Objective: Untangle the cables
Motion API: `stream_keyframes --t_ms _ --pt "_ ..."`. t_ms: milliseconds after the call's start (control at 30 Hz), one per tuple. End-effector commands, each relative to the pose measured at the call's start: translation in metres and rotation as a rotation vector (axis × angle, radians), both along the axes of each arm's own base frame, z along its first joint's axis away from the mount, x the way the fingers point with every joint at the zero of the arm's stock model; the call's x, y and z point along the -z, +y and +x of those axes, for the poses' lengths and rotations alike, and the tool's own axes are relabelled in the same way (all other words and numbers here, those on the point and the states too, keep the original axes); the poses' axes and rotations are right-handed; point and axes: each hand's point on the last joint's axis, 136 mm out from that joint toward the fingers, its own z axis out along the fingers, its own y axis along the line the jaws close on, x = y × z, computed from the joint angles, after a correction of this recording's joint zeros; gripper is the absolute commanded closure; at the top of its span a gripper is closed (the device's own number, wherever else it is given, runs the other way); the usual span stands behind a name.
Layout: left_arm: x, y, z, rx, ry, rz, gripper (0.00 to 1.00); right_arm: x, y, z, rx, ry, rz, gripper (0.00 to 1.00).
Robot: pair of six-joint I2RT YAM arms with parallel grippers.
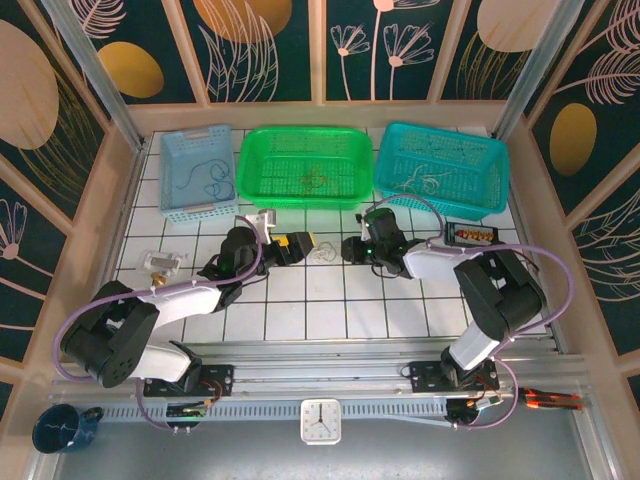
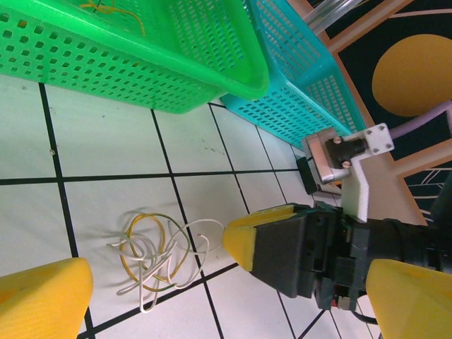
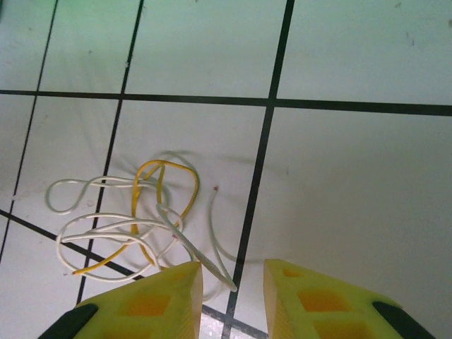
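Between the two grippers, on the white tiled surface [image 1: 300,310], lies a small tangle of thin white and yellow cables [image 3: 134,219], flat and loose, with the yellow loop threaded through the white ones. The right gripper [image 3: 233,282] hangs low just beside it. Its yellow fingers [image 3: 141,304] are parted only a little and hold nothing, and a loose white end [image 3: 219,247] points into the gap between them. The left gripper [image 1: 298,243] faces it from the other side of the tangle, its fingers [image 2: 42,300] spread wide and empty.

The risks from here look fairly plain. The wire is thin and lies flat on the tile, so the fingers may close above it and miss, or press into the surface while reaching for it. A pinch that takes in the neighbouring white loop as well as the free end would likely drag the whole bundle along or draw the crossings tighter. The two grippers are also close together, so reaching in at once could knock them against each other.
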Motion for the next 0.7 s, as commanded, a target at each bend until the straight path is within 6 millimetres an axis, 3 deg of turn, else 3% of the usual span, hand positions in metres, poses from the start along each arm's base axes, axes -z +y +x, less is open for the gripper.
stream_keyframes --t_ms 0,233,367,667 --pt "-0.01 -0.002 0.005 -0.001 -0.015 -0.037 0.01 -0.006 0.011 0.014 -0.028 -0.043 0.032 0.75" --pt "-0.007 -0.004 0.004 0.008 -0.008 -0.036 0.01 -0.014 0.021 0.019 -0.061 -0.048 0.079 1.0" --pt "-0.004 -0.003 0.003 0.007 -0.007 -0.027 0.01 -0.032 0.023 0.016 -0.069 -0.063 0.111 1.0" --pt "0.002 -0.006 0.004 0.022 0.004 -0.019 0.01 -0.101 0.027 0.007 -0.082 -0.144 0.242 1.0"
